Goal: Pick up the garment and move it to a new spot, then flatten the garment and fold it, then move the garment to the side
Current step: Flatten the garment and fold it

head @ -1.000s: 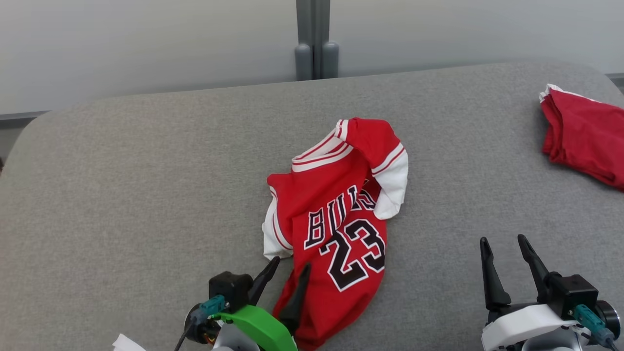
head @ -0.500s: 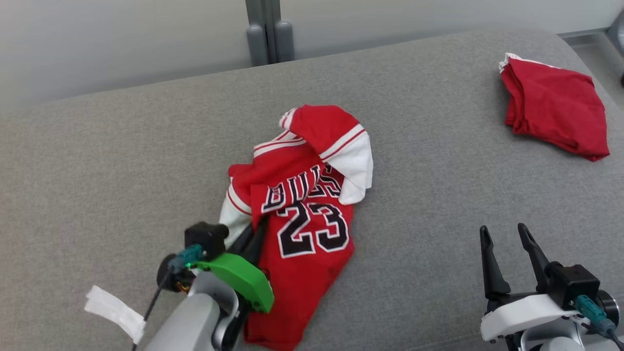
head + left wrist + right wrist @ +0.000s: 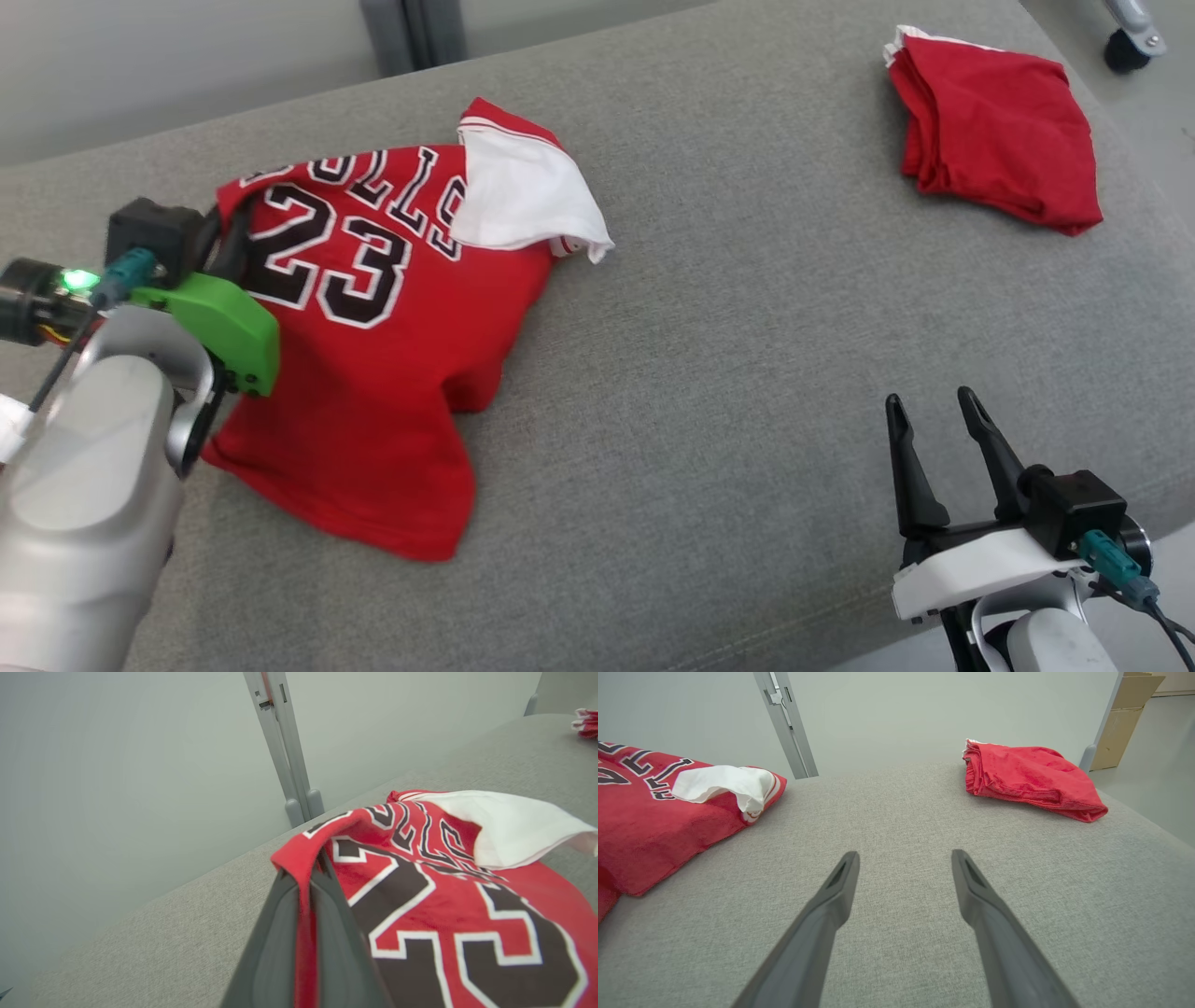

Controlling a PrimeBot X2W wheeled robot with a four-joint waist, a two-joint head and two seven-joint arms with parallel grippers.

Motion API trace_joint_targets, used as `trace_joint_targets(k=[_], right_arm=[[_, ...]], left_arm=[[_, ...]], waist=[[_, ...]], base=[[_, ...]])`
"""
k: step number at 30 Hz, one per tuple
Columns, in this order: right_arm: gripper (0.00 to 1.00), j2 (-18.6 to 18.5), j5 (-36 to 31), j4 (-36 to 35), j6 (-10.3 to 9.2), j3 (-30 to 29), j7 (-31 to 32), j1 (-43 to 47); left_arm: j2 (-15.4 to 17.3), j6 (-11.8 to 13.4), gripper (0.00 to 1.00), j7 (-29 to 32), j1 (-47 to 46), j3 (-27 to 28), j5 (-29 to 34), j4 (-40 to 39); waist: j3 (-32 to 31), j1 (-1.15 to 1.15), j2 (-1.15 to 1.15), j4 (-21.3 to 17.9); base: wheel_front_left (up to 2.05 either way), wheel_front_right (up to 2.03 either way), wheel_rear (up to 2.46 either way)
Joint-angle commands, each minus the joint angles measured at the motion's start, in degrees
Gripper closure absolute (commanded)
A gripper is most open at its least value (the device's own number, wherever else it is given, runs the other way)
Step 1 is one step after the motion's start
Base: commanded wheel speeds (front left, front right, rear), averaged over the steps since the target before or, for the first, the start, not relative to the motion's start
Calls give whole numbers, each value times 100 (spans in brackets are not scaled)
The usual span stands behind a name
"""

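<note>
Two grippers to read, starting with the busy one. Your left gripper (image 3: 306, 877) has its jaws pinched together on a raised fold of the red Bulls "23" jersey (image 3: 467, 914); in the left wrist view the red cloth runs down between the two dark fingers. In the head view that left gripper (image 3: 227, 229) sits at the middle left of the frame, its green bracket and pale forearm covering the jersey's left edge.

The jersey (image 3: 392, 336) spreads from that pinch across the left half of the frame. It is rumpled, number side up, with its hem trailing toward the lower middle. A white sleeve (image 3: 523, 201) is flopped over its upper right corner and covers part of the lettering.

It all rests on a grey upholstered surface (image 3: 747, 373). Your right gripper (image 3: 932, 403) is at the lower right, jaws spread and holding nothing. In the right wrist view the right gripper (image 3: 904, 856) hovers over bare grey fabric, well apart from the jersey (image 3: 654, 821) at the left of that frame.

A folded red garment (image 3: 994, 131) lies at the upper right, far from both grippers. Past the surface's far edge stand a grey post (image 3: 411, 33) and a caster wheel (image 3: 1125, 51).
</note>
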Motion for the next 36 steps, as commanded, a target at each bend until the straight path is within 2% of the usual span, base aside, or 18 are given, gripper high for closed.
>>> trace_joint_targets(k=[1, 5, 9, 10, 12, 13, 14, 20, 27, 30, 36], right_arm=[[0, -8, 19, -14, -9, 20, -15, -52], [0, -8, 31, -53, -9, 41, -15, -45], [0, -7, 1, -54, -9, 71, -15, -59], [0, -8, -5, -56, -9, 74, -15, -73], [0, -8, -23, -58, -9, 81, -15, -104], [0, -7, -30, -51, -9, 93, -15, -116], [0, -7, -43, -42, -9, 93, -15, -116], [0, -12, -46, -6, -9, 41, -15, -165], [0, -12, 31, 95, -9, -131, -15, 45], [0, -12, 49, 126, -9, -163, -15, 147], [0, -13, 16, 120, -9, -195, -15, 317]], left_arm=[[134, 46, 100, -120, -242, 1, 127, 213], [364, 117, 100, -447, -622, -148, 481, 773], [524, 476, 100, -741, -889, -99, 739, 1171], [527, 538, 75, -775, -906, -111, 783, 1224], [453, 588, 50, -809, -900, -118, 835, 1289], [432, 606, 3, -817, -891, -100, 864, 1228], [408, 620, 0, -812, -852, -57, 838, 1182], [116, 804, 0, -814, -360, 413, 624, 494], [-296, 1103, 0, -810, 1028, 1144, 509, -734], [-524, 1020, 0, -809, 1750, 1142, 563, -1248], [-946, 711, 0, -806, 3033, 576, 640, -1818]], waist=[[367, 0, 0, -372], [525, 0, 0, -472], [577, 0, 0, -465], [580, 0, 0, -446], [576, 0, 0, -373], [565, 0, 0, -324], [545, 0, 0, -279], [334, 0, 0, 56], [-120, 0, 0, 485], [-296, 0, 0, 608], [-461, 0, 0, 752]], base=[[0, 0, 0], [0, 0, 0], [0, 0, 0], [0, 0, 0], [0, 0, 0], [0, 0, 0], [0, 0, 0], [0, 0, 0], [0, 0, 0], [0, 0, 0], [0, 0, 0]])
